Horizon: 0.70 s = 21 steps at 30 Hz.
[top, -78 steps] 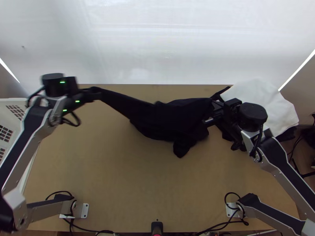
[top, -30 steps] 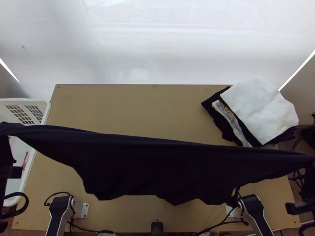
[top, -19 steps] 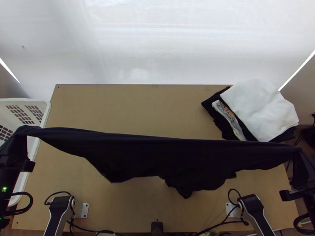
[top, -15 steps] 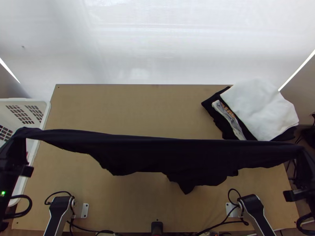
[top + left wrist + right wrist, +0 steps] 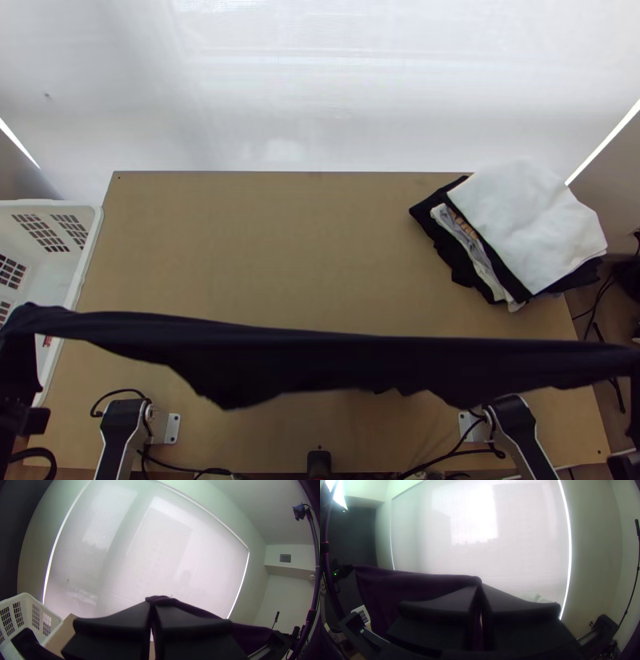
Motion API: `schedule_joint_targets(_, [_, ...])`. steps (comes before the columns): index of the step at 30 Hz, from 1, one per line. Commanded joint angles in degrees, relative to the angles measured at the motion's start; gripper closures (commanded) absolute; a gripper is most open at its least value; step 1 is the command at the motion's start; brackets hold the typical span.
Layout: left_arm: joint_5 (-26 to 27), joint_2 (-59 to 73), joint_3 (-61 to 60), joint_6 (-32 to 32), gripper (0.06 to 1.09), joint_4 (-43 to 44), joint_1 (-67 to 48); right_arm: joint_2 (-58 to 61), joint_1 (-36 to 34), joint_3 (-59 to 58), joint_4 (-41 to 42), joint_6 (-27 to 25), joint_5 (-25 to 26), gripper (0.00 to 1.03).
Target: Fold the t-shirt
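T-shirt (image 5: 320, 356), dark and unfolded, hangs right across the near part of the surface (image 5: 264, 240) in the view from above. Its upper edge is pulled into a long, slightly sagging line from left to right, while the lower edge drops in loose, uneven waves. At the far right sits a pile of clothes (image 5: 528, 232) with a white piece on top, and a white basket (image 5: 76, 288) stands along the left side. I'd call this the stretching-out step, with the folding itself still to be done.

From the left wrist, the left fingers (image 5: 141, 611) are clenched on one end of the T-shirt, a small bunch of cloth poking up at their tips.

From the right wrist, the right fingers (image 5: 463, 596) pinch the opposite end, and the cloth runs off towards the left arm as a drooping sheet.

It looks light, soft and limp to me, so it should drape easily but crease just as easily. Those two end corners seem the right places to hold; pull too hard and one may slip out. Once laid down, I'd take it next by the lower corners.
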Motion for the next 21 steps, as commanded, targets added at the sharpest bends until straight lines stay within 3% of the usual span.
schedule_joint_targets(1, [1.28,-2.62,2.20,-0.01,1.05,-3.46,2.62,1.36,-0.20,8.99,-7.72,-0.57,-0.36,1.00])
schedule_joint_targets(5, [3.48,-0.68,4.66,-0.54,1.05,-9.88,4.46,1.97,-0.38,9.69,-11.76,0.31,-2.11,1.00])
schedule_joint_targets(8, [8.57,2.39,4.84,-0.72,1.05,-17.17,6.49,2.50,0.23,3.80,-11.76,1.98,-2.99,1.00])
schedule_joint_targets(13, [14.81,6.87,-5.01,2.45,1.05,-24.82,7.72,6.10,3.66,-8.94,-6.14,5.41,-3.26,1.00])
schedule_joint_targets(17, [14.02,14.96,-15.02,5.26,1.05,-25.52,6.31,13.40,7.00,-19.31,1.68,5.67,-3.26,1.00])
schedule_joint_targets(20, [10.33,20.94,-21.97,6.23,1.05,-17.09,4.02,20.34,8.85,-24.23,9.95,5.14,-3.34,1.00])
schedule_joint_targets(21, [6.55,23.31,-24.08,6.23,1.05,-12.78,2.09,22.71,9.46,-25.11,13.20,5.06,-3.43,1.00])
